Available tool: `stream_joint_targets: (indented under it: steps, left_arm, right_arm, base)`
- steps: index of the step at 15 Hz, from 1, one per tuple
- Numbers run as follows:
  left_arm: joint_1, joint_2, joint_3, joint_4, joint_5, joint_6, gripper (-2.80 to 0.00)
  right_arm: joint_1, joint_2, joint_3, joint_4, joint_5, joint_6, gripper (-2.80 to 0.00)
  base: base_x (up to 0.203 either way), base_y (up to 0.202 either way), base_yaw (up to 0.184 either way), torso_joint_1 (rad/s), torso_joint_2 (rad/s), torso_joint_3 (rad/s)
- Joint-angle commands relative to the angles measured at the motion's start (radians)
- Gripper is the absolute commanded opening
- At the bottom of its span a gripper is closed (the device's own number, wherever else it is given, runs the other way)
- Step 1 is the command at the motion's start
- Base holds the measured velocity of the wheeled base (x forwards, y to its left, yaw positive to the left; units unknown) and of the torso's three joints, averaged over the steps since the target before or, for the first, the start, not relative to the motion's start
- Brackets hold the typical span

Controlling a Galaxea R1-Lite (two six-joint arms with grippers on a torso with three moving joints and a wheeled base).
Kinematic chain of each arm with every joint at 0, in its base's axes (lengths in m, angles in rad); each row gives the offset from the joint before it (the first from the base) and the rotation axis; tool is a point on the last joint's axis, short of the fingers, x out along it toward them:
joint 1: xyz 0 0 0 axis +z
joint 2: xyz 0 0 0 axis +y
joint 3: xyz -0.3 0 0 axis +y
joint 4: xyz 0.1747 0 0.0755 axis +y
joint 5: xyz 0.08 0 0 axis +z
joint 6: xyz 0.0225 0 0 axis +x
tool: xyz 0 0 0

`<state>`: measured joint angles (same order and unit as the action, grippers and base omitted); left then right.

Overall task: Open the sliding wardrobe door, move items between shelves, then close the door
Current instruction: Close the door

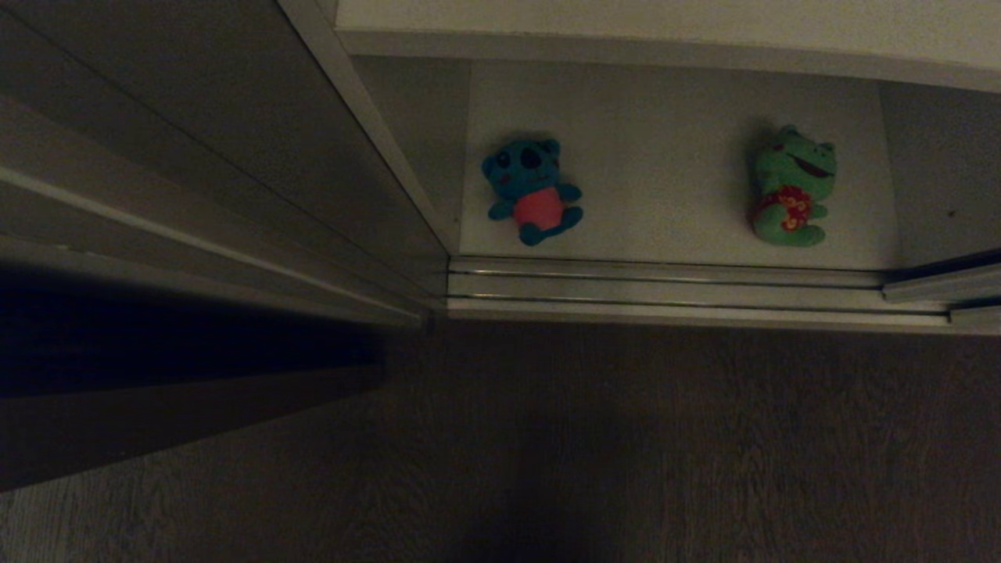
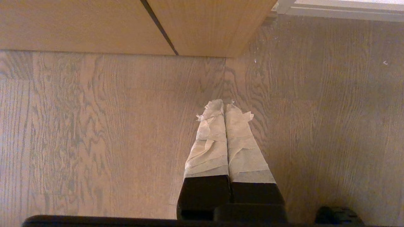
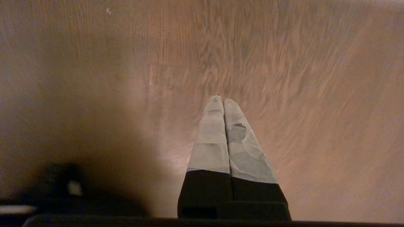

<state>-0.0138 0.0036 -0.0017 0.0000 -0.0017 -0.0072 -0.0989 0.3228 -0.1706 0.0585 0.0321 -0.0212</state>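
Both grippers, left (image 2: pixel 224 105) and right (image 3: pixel 222 100), have jaws pressed together, empty.

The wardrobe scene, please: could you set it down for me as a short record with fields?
door: sliding door pushed to the right, shelf exposed
shelf: white board behind the floor track
blue bear: lying on the shelf's left part
green frog: lying on the shelf's right part, apart from the bear
left gripper: shut, empty, over wooden floor
right gripper: shut, empty, over floor
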Motion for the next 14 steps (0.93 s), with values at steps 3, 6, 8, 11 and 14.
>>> stream_joint_targets:
  steps: [3, 6, 8, 11, 14]
  left_arm:
    - [0.000, -0.001, 0.000, -0.002, 0.000, 0.000, -2.80]
    - [0.000, -0.001, 0.000, -0.001, 0.000, 0.000, -2.80]
    - [0.000, -0.001, 0.000, 0.000, 0.000, 0.000, -2.80]
    - [0.000, -0.001, 0.000, 0.000, 0.000, 0.000, -2.80]
    - [0.000, 0.001, 0.000, 0.000, 0.000, 0.000, -2.80]
  right_arm:
    - [0.088, -0.158, 0.003, 0.070, -0.005, 0.037, -2.80]
    - [0.093, -0.324, 0.015, 0.181, -0.006, 0.023, -2.80]
    - [0.095, -0.326, 0.106, 0.080, -0.013, 0.014, -2.80]
    - [0.096, -0.323, 0.171, -0.062, -0.018, -0.021, -2.80]
    - [0.096, -0.323, 0.171, -0.063, -0.018, -0.002, -2.80]
  base:
    - [0.000, 0.000, 0.000, 0.000, 0.00, 0.000]
    - [0.000, 0.000, 0.000, 0.000, 0.00, 0.000]
    - [0.000, 0.000, 0.000, 0.000, 0.00, 0.000]
    - [0.000, 0.000, 0.000, 0.000, 0.00, 0.000]
    - [0.000, 0.000, 0.000, 0.000, 0.00, 0.000]
